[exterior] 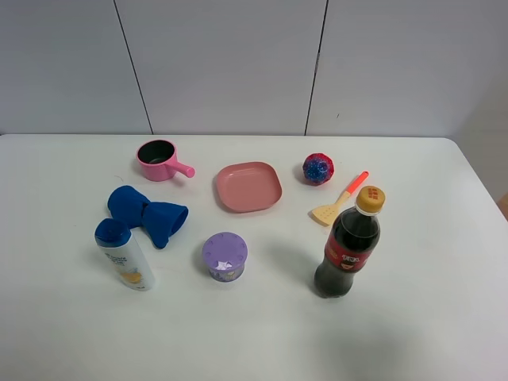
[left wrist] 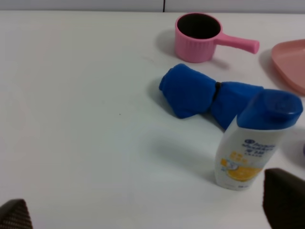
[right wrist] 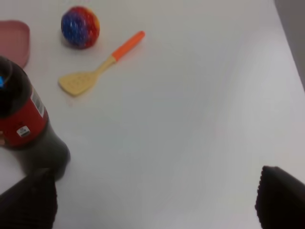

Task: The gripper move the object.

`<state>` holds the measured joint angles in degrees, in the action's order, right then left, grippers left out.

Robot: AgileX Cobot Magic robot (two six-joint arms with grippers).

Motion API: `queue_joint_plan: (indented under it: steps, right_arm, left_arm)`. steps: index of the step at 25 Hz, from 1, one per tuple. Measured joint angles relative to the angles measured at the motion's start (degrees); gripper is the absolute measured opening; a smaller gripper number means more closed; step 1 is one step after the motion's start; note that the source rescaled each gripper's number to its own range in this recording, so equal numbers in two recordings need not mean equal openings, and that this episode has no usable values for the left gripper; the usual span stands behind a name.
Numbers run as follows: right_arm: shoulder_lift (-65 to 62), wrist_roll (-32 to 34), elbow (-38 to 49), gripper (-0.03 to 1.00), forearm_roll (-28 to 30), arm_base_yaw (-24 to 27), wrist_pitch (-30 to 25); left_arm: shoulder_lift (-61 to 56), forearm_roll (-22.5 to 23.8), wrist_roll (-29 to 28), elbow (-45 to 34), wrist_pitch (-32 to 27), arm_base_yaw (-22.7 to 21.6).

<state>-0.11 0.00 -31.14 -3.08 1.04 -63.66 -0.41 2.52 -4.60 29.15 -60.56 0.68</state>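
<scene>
The white bottle with a blue cap and orange label mark stands upright at the left front of the white table, just in front of a blue cloth. In the left wrist view the bottle stands close to one dark fingertip. My left gripper is open and empty, with only its fingertips showing, wide apart. My right gripper is open and empty, near the cola bottle. Neither arm shows in the exterior high view.
A blue cloth lies behind the white bottle. A pink pot, a pink plate, a red-blue ball and a spatula lie behind. A purple cup and the cola bottle stand in front.
</scene>
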Motion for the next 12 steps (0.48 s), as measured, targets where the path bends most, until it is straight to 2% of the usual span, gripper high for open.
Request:
queue_joint_plan:
  steps: [12]
  right_arm:
    - [-0.05, 1.78, 2.59, 0.95, 1.80, -1.80, 2.41]
  left_arm:
    - [0.00, 0.00, 0.00, 0.00, 0.00, 0.00]
